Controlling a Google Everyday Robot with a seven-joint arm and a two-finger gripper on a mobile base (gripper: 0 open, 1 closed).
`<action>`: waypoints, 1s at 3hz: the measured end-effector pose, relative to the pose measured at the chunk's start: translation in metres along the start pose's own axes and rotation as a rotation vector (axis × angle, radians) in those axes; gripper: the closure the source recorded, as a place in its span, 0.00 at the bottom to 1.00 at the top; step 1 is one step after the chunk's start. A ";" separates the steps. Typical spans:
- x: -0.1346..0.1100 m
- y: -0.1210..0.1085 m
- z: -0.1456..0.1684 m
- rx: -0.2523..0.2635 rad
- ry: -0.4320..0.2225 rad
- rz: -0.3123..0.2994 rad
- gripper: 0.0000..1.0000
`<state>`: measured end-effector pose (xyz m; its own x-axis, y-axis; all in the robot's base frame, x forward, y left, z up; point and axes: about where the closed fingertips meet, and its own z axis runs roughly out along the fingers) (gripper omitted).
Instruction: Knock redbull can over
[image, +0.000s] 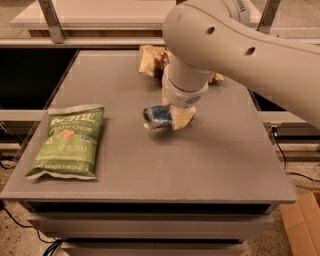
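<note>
The redbull can (157, 117) is silver and blue and lies on its side near the middle of the grey table (150, 170), its silver top facing left. My gripper (181, 118) comes down from the big white arm (235, 45) and sits right against the can's right end, low over the table. The gripper's finger pad hides the can's right end.
A green chip bag (70, 141) lies flat at the table's left front. A brown snack bag (152, 60) lies at the back, partly behind the arm. A cardboard box (305, 225) stands on the floor at the lower right.
</note>
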<state>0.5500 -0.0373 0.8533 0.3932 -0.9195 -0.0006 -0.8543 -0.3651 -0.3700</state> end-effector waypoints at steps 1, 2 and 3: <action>0.004 -0.004 0.002 -0.033 0.038 -0.035 1.00; 0.005 -0.004 0.005 -0.067 0.052 -0.059 1.00; 0.005 -0.005 0.008 -0.100 0.048 -0.071 0.83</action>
<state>0.5592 -0.0392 0.8479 0.4393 -0.8958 0.0679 -0.8555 -0.4402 -0.2727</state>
